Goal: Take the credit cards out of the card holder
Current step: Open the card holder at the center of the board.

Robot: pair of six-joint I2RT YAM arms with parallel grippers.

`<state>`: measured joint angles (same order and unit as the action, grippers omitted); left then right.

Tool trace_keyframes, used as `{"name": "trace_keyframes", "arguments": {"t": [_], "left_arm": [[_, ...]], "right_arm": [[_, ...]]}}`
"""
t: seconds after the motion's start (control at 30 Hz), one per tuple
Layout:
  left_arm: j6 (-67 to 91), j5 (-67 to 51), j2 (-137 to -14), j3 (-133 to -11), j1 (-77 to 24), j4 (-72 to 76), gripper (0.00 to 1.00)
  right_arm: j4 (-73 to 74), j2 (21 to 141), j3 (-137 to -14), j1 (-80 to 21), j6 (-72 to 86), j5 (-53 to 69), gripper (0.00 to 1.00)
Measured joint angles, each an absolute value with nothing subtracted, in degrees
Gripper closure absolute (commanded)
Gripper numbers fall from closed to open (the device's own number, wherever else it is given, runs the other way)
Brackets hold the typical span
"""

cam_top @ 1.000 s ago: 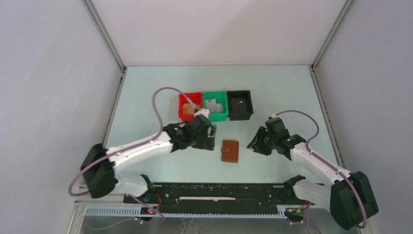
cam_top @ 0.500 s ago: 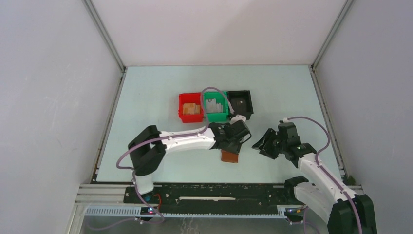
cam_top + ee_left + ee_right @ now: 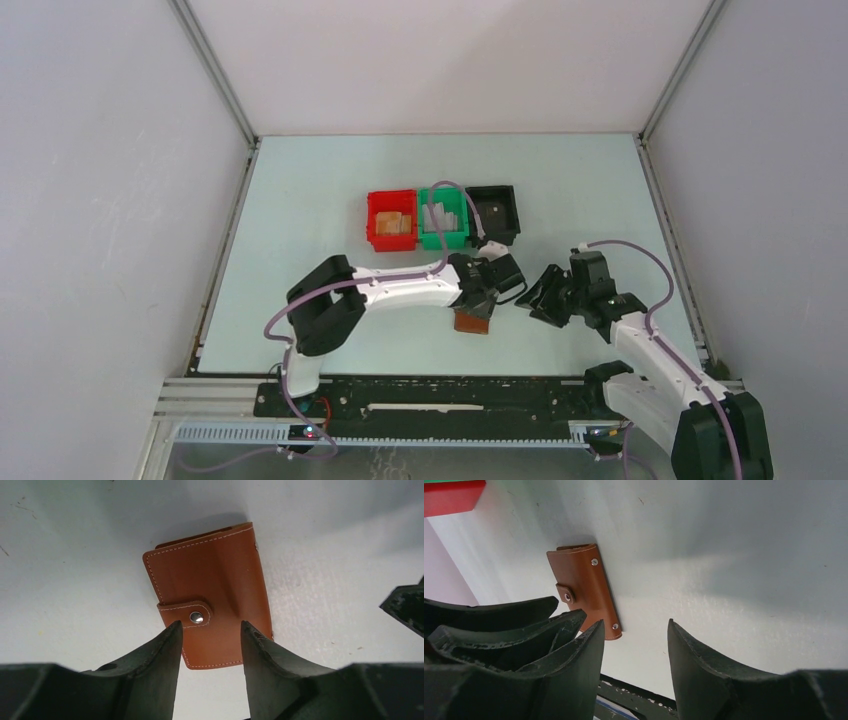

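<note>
A: Progress?
B: None yet. The card holder (image 3: 210, 580) lies snapped shut on the worktop (image 3: 75, 555), just ahead of the left claw (image 3: 210, 625), whose jaws are apart. No cards are visible. The right claw (image 3: 636, 622) is apart and empty.

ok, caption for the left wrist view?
Left tool, jaws apart, above the closed, snap-fastened brown card holder lying flat on the table.

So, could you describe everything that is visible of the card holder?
The card holder is a small tan-brown wallet, leather by its look, with pale stitching. It is folded shut, its side tab fastened by a metal snap. It lies flat on the pale table. The left hand hovers open over its tab end; contact is unclear.
</note>
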<state>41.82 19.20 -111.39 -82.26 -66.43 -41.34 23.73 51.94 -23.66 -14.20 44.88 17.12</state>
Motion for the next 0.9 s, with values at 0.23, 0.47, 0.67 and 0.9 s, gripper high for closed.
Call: {"name": "trace_keyframes", "arguments": {"t": [0.23,0.47,0.67,0.9], "left_arm": [[42.3,21.1,-113.8,-83.4,-66.4,-42.7,0.56],[43.5,22.1,-114.2,-83.4,-66.2,-43.1,0.75],[43.5,21.6,-114.1,-83.2,-65.2,-42.9,1.0],[42.5,18.7,-110.2,-78.1,-64.1,-37.1,1.0]], "right_arm": [[22.8,52.5,-23.6,-14.2,44.9,17.3,0.42],[20.7,52.7,-21.3,-14.1,45.5,18.6,0.37],[17.4,53.7,-18.6,-14.0,47.0,21.3,0.37],[12.8,54.4,-17.4,-16.2,49.4,24.7,0.3]]}}
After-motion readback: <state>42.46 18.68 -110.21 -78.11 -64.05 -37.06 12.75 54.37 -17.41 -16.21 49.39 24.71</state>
